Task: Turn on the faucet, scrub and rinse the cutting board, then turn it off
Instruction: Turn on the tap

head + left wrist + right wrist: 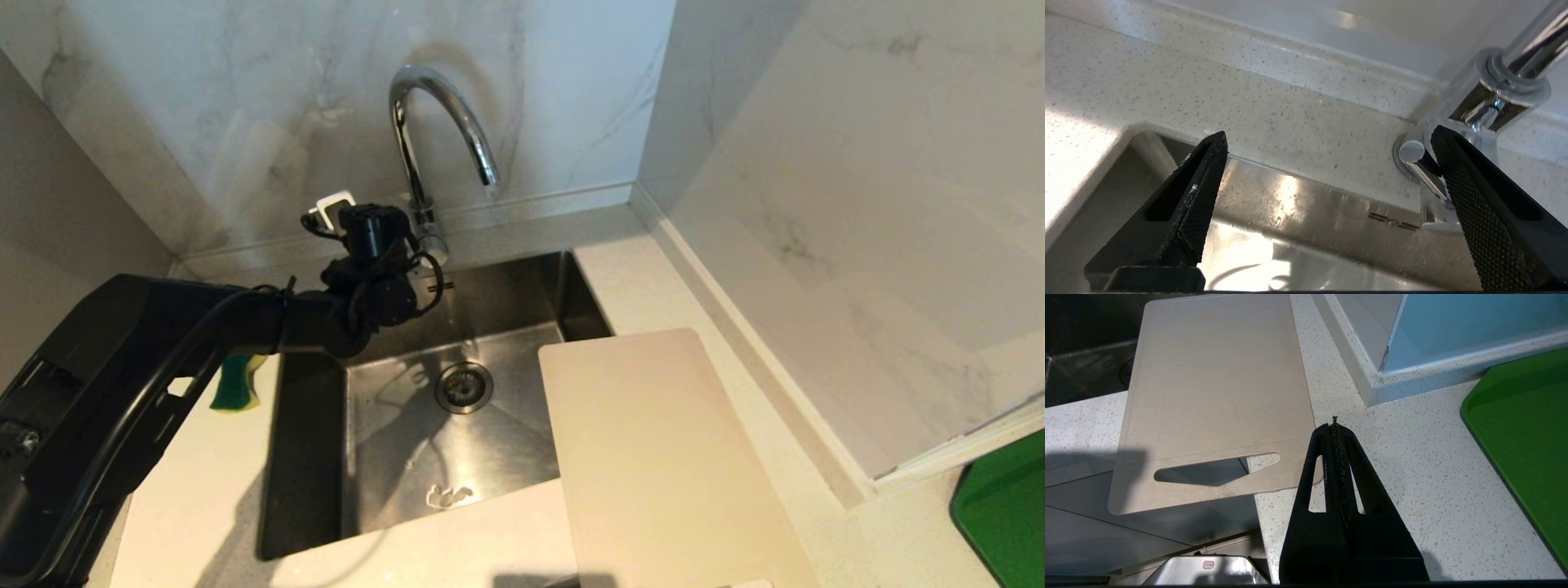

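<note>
A: Largest first. Speckled pale countertop point(694, 269), wrapped round a steel sink point(457, 441) with a round drain point(464, 387) mid-basin. Marble wall panels behind and to the right.

B: Cutting board?

A: Cutting board point(653, 465), cream-white, flat on the countertop right of the sink, one long edge overhanging the basin. Handle slot point(1216, 469) at the near short end, jutting past the counter's front edge in the right wrist view.

B: Anything further right?

A: Green tray point(1004, 514), corner only, on the counter well apart from the board.

B: Faucet?

A: Faucet point(433, 122), chrome gooseneck, upright behind the sink's back rim, spout arched over the basin. No water visible at the spout. Thin lever point(1423, 167) at the base, pointing toward the basin.

B: Arms?

A: Left gripper point(1327, 143) up at the faucet base, jaws spread wide, nothing held. One finger point(1470, 183) right against the lever; actual contact hard to call. Right gripper point(1335, 428) well above the countertop beside the board's near corner, jaws pressed together, empty.

B: Smaller items?

A: Yellow-green sponge point(237, 384) left of the sink, half hidden under the left arm.
</note>
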